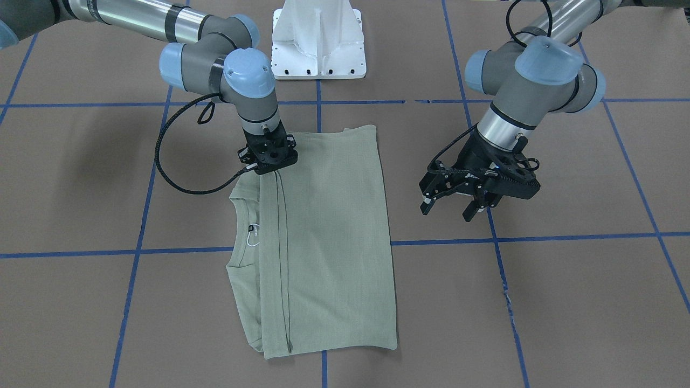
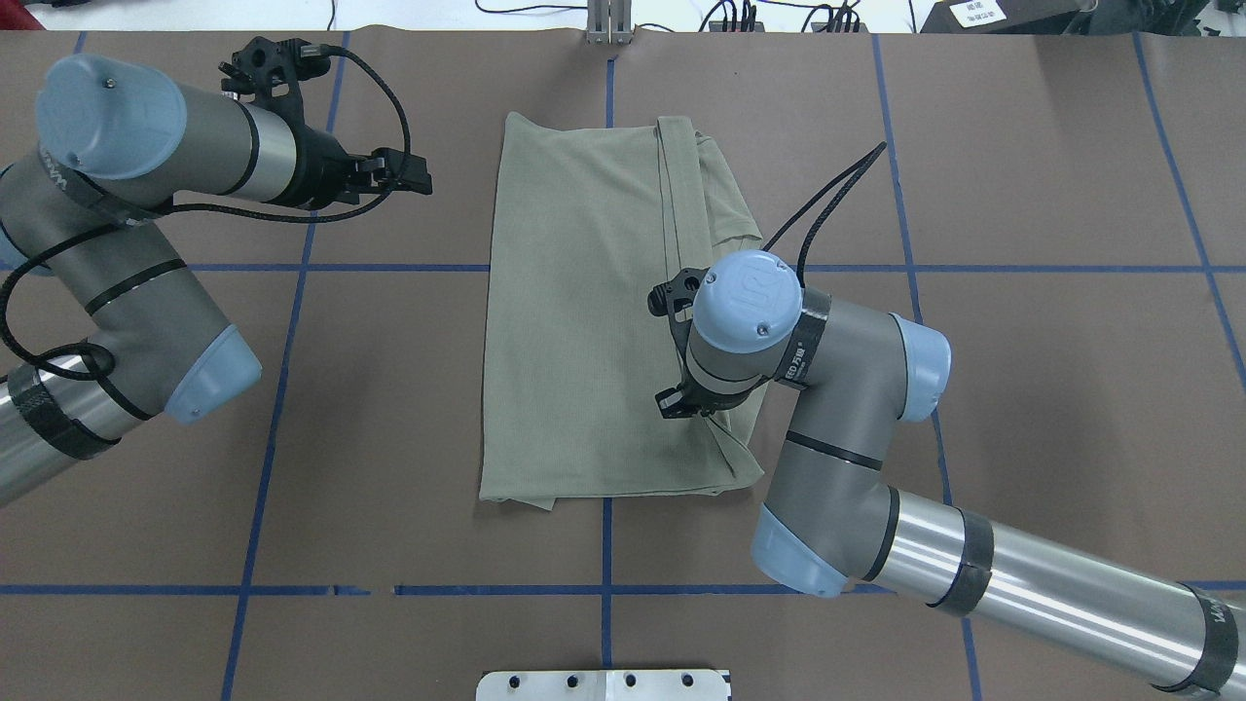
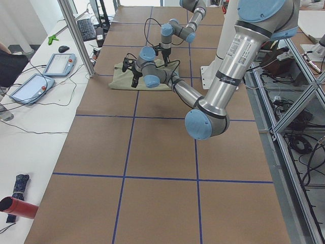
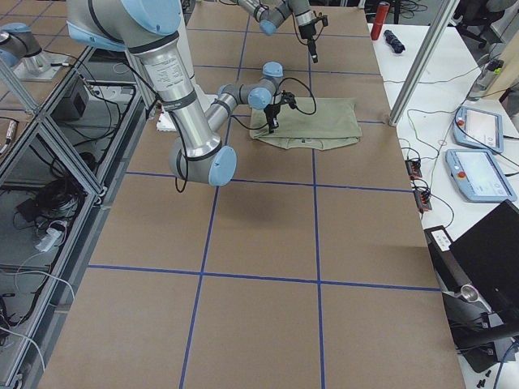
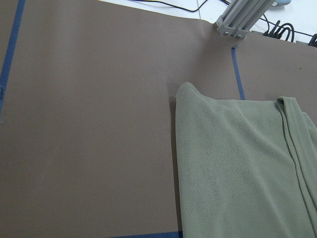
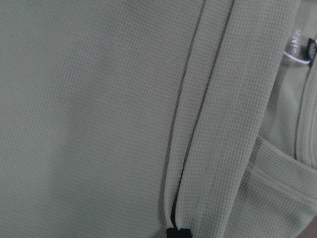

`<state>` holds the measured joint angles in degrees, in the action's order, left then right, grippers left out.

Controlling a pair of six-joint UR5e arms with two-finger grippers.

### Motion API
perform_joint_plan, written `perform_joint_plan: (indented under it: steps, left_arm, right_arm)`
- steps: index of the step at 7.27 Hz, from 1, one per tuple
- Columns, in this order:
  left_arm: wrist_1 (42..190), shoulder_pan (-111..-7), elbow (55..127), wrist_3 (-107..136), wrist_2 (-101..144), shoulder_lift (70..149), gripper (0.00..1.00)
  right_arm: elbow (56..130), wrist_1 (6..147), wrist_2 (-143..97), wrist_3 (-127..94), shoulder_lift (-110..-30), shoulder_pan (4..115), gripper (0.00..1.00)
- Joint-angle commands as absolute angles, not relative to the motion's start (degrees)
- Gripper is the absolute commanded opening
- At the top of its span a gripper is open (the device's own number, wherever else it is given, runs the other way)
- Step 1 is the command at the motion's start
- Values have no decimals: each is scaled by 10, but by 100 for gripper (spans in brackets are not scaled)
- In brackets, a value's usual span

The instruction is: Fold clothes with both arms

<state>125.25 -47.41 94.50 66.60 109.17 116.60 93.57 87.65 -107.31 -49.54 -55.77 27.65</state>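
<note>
1. Shows the right gripper (image 6: 177, 232) pressed together on the shirt (image 1: 323, 231), apparently nipping the narrow folded strip (image 1: 274, 258) at the end nearest the white pedestal base (image 1: 318, 43).
2. Finds the shirt folded into a long rectangle, flat on the table (image 1: 539, 302) straight out from the pedestal base. Leaves the ribbed collar (image 1: 237, 258) and black neck label (image 1: 251, 228) peeking out along the edge on the base's right-arm side.
3. Probably catches a fold half made, with only the base-side end of the strip gripped and nothing holding the end farthest from the base.
4. To do this step well: lift just enough to free the top layer, then carry it level and straight across the crease. Avoid any tug toward the base, which could skid the lower layers and skew the rectangle.
5. Better still: bring the other claw to the strip's end farthest from the base and move both ends together.
6. Shows the left gripper (image 1: 447, 211) spread wide and holding nothing. Places it above bare table on the base's left-arm side, apart from the shirt's plain long edge.
7. Shows the right arm (image 1: 215, 70) reaching out from beside the base, elbow folded, wrist turned straight down onto the cloth.
8. Shows the left arm (image 1: 517, 102) bent at the elbow, wrist tilted, fingers angled down and toward the shirt.
</note>
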Motion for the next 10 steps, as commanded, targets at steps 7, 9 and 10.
perform_joint_plan:
  steps: [7, 9, 10]
  left_arm:
    - [1252, -473, 943, 667, 1092, 1169, 100]
    - [1252, -473, 943, 667, 1092, 1169, 100]
    - [1252, -473, 943, 667, 1092, 1168, 100]
  right_arm:
    - [1012, 877, -1071, -496, -654, 297, 6]
    - [1019, 876, -1071, -504, -651, 301, 100]
    - [1020, 876, -1071, -504, -646, 312, 100]
